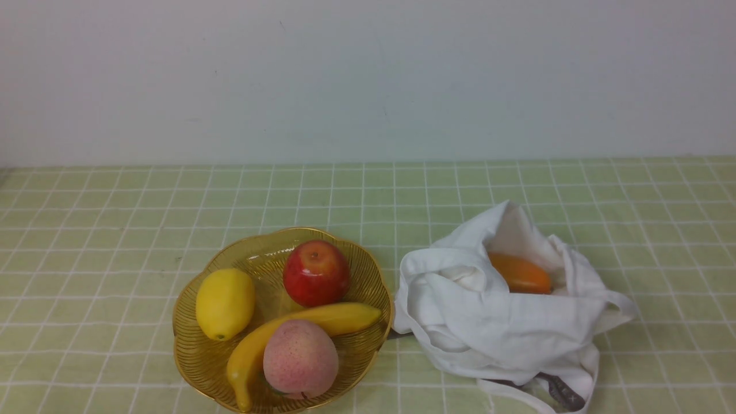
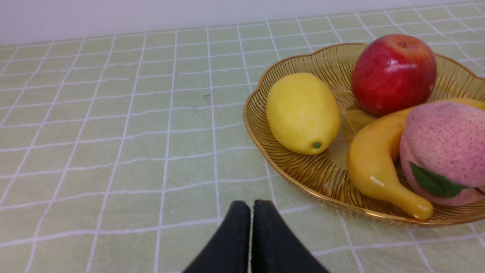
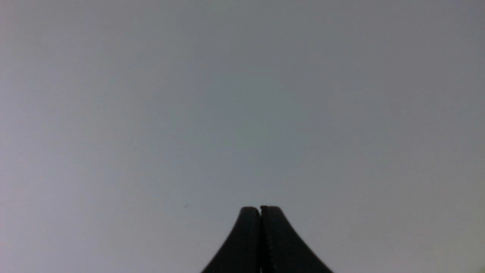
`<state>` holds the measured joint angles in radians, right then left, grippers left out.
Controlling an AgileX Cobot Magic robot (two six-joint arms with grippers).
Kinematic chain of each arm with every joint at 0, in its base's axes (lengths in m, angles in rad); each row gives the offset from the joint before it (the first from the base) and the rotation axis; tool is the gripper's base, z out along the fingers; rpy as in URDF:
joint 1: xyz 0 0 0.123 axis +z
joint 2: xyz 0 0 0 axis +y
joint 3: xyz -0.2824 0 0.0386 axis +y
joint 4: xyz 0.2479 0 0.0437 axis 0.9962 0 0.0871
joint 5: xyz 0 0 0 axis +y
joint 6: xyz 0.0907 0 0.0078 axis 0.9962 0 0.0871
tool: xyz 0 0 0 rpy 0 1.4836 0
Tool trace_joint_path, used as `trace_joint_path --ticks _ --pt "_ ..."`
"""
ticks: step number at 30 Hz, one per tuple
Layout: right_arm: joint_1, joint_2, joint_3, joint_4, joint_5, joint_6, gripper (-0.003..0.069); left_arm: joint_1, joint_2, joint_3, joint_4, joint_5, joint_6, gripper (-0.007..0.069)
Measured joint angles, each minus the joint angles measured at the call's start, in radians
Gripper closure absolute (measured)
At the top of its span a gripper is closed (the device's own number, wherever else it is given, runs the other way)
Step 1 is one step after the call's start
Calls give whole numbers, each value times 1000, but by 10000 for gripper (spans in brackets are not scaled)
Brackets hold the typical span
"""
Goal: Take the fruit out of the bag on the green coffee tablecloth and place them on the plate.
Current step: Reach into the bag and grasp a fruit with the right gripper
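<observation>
The orange-yellow fruit (image 1: 520,273) lies inside the open mouth of the white bag (image 1: 506,328), which slumps on the green tablecloth (image 1: 115,230) at the right. The golden plate (image 1: 198,356) sits left of the bag and holds a lemon (image 1: 225,303), a red apple (image 1: 316,272), a banana (image 1: 322,325) and a peach (image 1: 300,359). Neither gripper shows in the front view. In the left wrist view my left gripper (image 2: 252,206) is shut and empty above the cloth, near the plate (image 2: 303,178). In the right wrist view my right gripper (image 3: 260,209) is shut, facing a blank grey surface.
A pale wall (image 1: 368,75) rises behind the table's far edge. The bag's strap handles (image 1: 618,307) and grey tag (image 1: 566,394) trail toward the front right. The lemon (image 2: 302,113) is the fruit nearest my left gripper.
</observation>
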<state>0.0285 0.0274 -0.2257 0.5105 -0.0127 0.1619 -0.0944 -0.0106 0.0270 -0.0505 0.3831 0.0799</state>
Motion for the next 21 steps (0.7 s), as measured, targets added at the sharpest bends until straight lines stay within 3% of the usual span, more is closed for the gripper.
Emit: trace_joint_path --ticks 2,4,6,9,13,21 --pt "16 39 -80 -87 87 -6 674 0 0 0 0 0 0 632" --pt "62 200 -268 -258 352 -22 674 0 0 0 0 0 0 632" --pt "79 268 -331 -301 455 -37 674 0 0 0 0 0 0 632" --pt "133 514 -507 -375 752 -137 674 0 0 0 0 0 0 632" --pt "172 781 -643 -367 924 -307 674 0 0 0 0 0 0 632" --pt "182 1245 -824 -196 947 -563 674 0 0 0 0 0 0 632"
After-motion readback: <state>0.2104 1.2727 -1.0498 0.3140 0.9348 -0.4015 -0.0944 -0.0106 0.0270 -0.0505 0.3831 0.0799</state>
